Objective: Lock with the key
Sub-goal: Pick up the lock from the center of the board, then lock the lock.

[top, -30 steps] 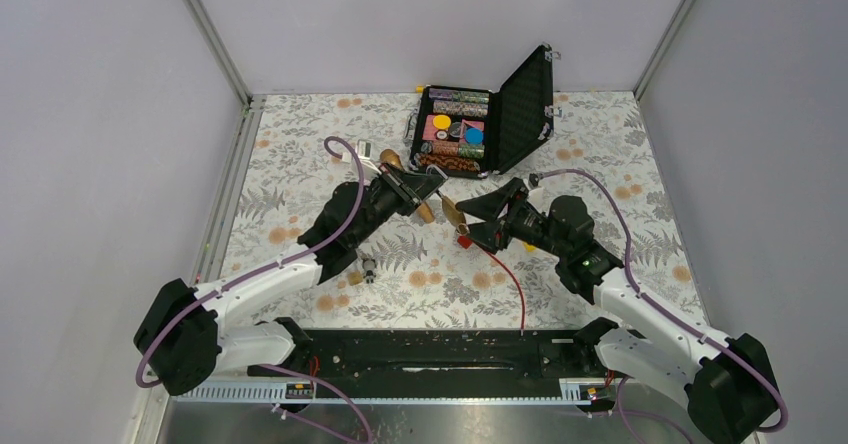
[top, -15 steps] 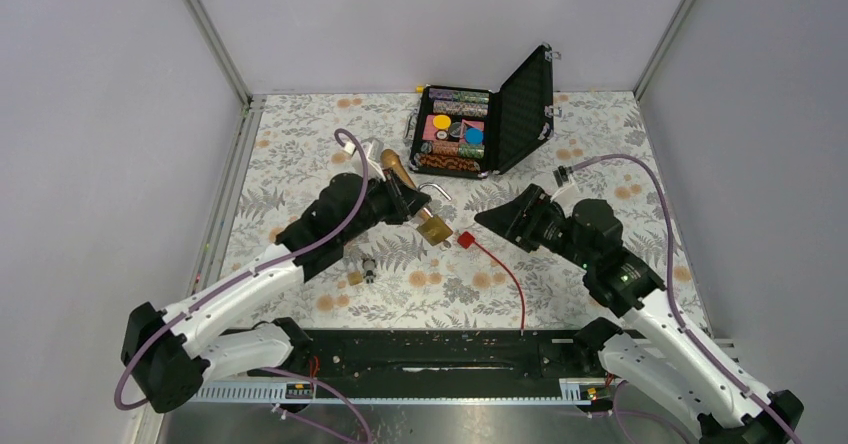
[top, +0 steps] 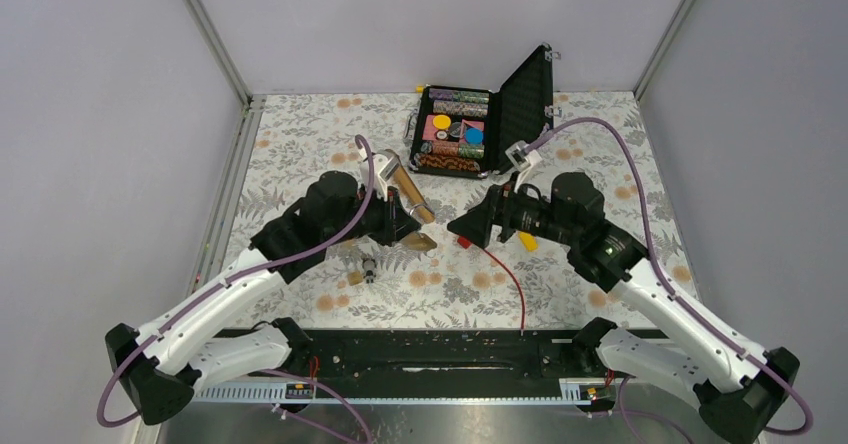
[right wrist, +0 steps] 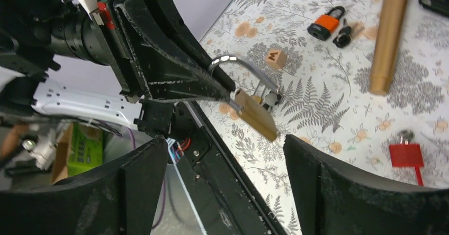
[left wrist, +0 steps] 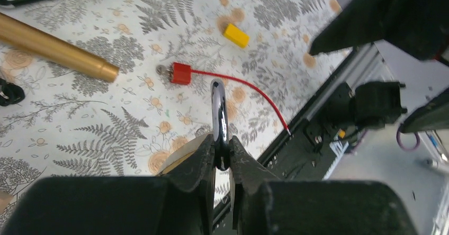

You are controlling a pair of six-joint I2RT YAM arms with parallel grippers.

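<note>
My left gripper (top: 412,236) is shut on the silver shackle (left wrist: 219,100) of a brass padlock (right wrist: 257,116) and holds it above the cloth, body hanging down; the grip also shows in the left wrist view (left wrist: 222,146). The key (left wrist: 162,71) lies on the cloth with a red tag (top: 466,240) and a red cord (top: 508,276), just right of the padlock. My right gripper (top: 462,228) is open and empty, facing the padlock from the right, its wide-apart fingers framing it in the right wrist view (right wrist: 223,142).
An open black case of poker chips (top: 458,130) stands at the back. A gold cylinder (top: 405,189) lies behind the left gripper. A yellow block (top: 527,241), a wooden cube (right wrist: 276,59) and an orange padlock with keys (right wrist: 325,23) lie on the cloth.
My left gripper has drawn the padlock a little nearer and turned it. My right gripper first pulled back right, then swung left to face the padlock, staying open.
</note>
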